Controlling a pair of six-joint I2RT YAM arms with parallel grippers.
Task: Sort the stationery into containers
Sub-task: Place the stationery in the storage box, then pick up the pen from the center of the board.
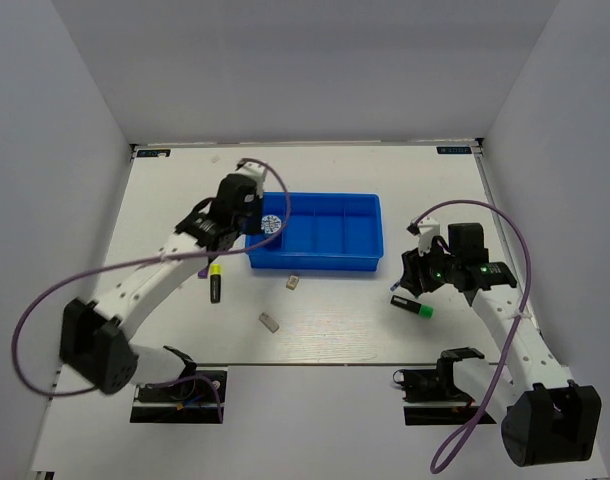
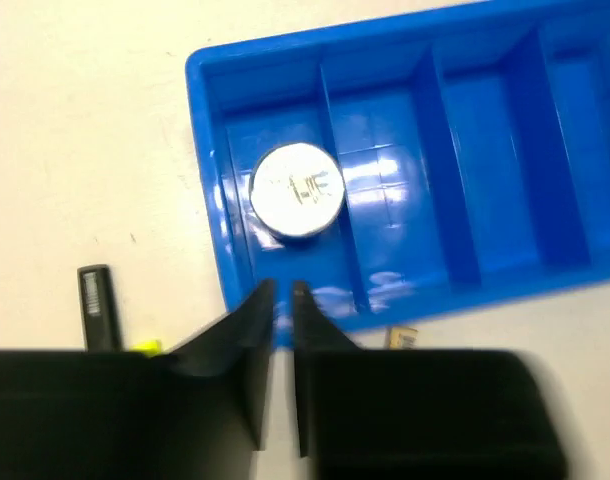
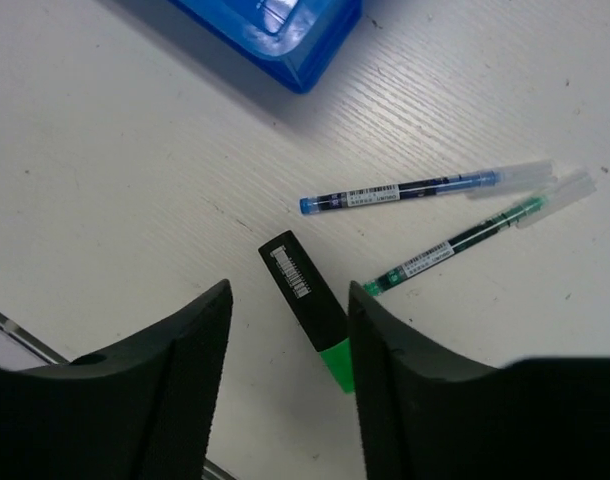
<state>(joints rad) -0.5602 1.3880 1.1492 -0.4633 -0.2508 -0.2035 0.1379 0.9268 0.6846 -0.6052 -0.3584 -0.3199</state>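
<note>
Tub's in the tray, my right hand's over a marker

My left gripper (image 2: 282, 292) hangs over the near wall of the blue tray (image 2: 505, 285), its jaws almost pinched together with just a sliver of gap and nothing between them. The blue-and-white round tub stands upright in the tray's leftmost compartment. My right gripper (image 3: 290, 290) is about half open and straddles the green-ended marker (image 3: 295, 270) lying on the table (image 3: 135, 180), though I'm not gripping it. Two thin pens (image 3: 405, 190) lie just beyond it. Two erasers (image 1: 293, 282) and a yellow-tipped marker (image 1: 215, 285) are out on the table near the tray.
</note>
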